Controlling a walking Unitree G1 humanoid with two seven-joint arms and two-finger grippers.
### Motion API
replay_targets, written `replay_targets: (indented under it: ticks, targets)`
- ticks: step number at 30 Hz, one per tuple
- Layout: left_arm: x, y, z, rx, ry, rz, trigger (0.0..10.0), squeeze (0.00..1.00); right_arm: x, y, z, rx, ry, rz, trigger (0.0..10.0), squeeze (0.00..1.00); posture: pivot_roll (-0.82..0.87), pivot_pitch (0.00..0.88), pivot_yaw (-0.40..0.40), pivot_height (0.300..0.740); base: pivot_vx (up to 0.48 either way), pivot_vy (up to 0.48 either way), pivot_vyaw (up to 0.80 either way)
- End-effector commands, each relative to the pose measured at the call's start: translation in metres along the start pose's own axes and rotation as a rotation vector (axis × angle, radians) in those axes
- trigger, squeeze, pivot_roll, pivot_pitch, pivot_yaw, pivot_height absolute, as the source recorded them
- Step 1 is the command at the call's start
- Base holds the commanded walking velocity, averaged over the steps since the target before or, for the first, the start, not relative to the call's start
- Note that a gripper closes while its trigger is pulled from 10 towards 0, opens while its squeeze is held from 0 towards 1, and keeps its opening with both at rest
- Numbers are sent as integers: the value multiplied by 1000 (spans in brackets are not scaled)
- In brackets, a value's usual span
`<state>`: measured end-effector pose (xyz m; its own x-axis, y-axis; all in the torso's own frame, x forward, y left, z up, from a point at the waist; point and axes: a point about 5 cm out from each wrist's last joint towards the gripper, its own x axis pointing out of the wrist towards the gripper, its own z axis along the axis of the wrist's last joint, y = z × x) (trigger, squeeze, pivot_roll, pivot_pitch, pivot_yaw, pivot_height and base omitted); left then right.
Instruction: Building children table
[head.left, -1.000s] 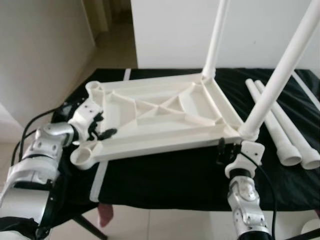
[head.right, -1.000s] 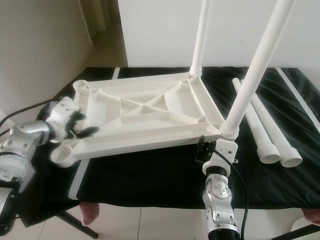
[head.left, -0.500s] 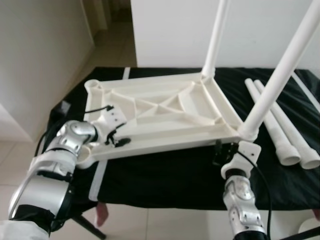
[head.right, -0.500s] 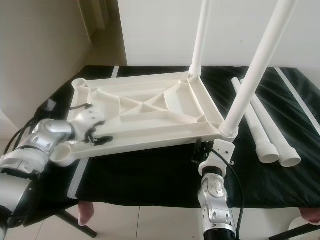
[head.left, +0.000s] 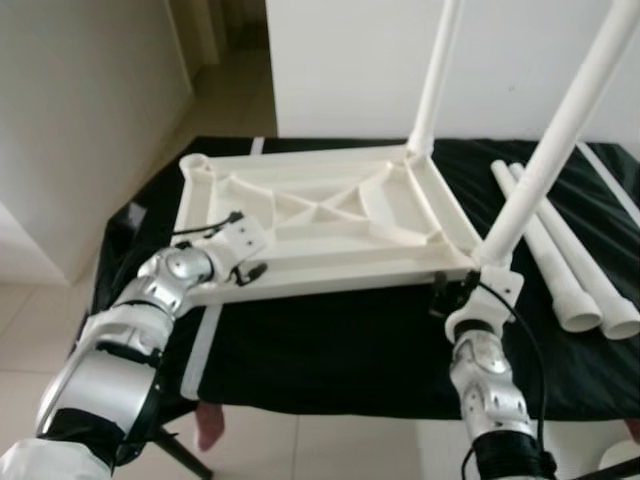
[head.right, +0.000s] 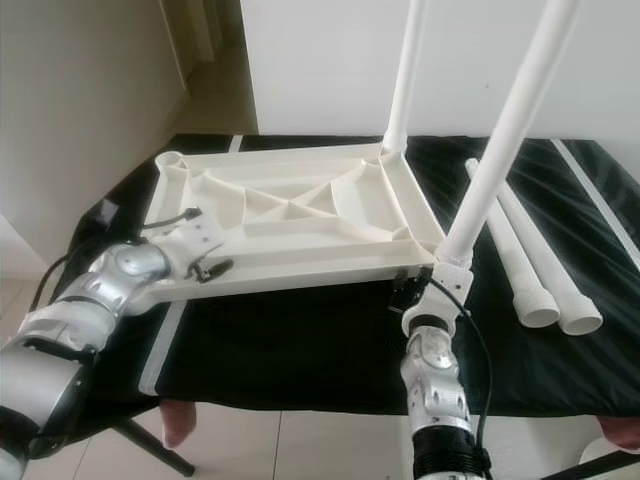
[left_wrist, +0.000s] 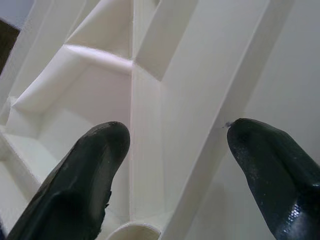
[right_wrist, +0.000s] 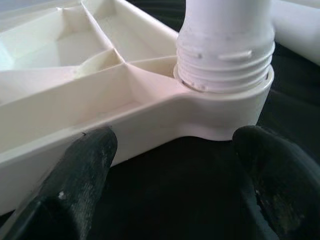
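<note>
tabletop: white ribbed plastic, upside down on black worktop; two legs upright, two loose legs alongside
left tool: spread, astride near-left rib
right tool: spread, at near-right socket

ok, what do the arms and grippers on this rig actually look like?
Both arms are segmented silver metal with darker joints. The left arm ends in a pale wrist block with a thin black cable looped over it; the right arm has a black cable running along it. Each gripper has two long, rounded matte-black fingers, finely textured at the tips.
</note>
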<state>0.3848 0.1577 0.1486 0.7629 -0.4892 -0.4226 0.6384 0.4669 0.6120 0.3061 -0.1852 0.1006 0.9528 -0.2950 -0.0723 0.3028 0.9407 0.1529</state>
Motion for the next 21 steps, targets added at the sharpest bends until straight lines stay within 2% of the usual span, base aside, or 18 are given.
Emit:
replay_targets:
  ticks: [1, 4, 11, 13, 16, 21]
  targets:
    - [3, -9, -1, 9, -6, -38, 10000, 0, 3, -1, -2, 3, 23, 2, 10000, 0, 18, 0, 22, 740, 0, 0, 0]
    - [7, -27, 2, -2, -58, -148, 10000, 0, 13, 1, 3, -31, 38, 27, 10000, 0, 20, 0, 18, 740, 0, 0, 0]
    - [5, -45, -2, 1, -91, -279, 10000, 0, 17, -3, 1, -49, 63, 29, 10000, 0, 31, 0, 10, 740, 0, 0, 0]
    - [4, -48, -2, -25, -106, -318, 10000, 0, 17, -4, 0, -49, 67, 33, 10000, 0, 31, 0, 10, 740, 0, 0, 0]
    - [3, -53, 2, -58, -144, -375, 10000, 0, 19, -6, -1, -56, 73, 36, 10000, 0, 33, 0, 16, 740, 0, 0, 0]
    - [-5, -72, 10, -60, -234, -533, 10000, 0, 30, -4, 1, -102, 84, 95, 10000, 0, 31, 0, 30, 740, 0, 0, 0]
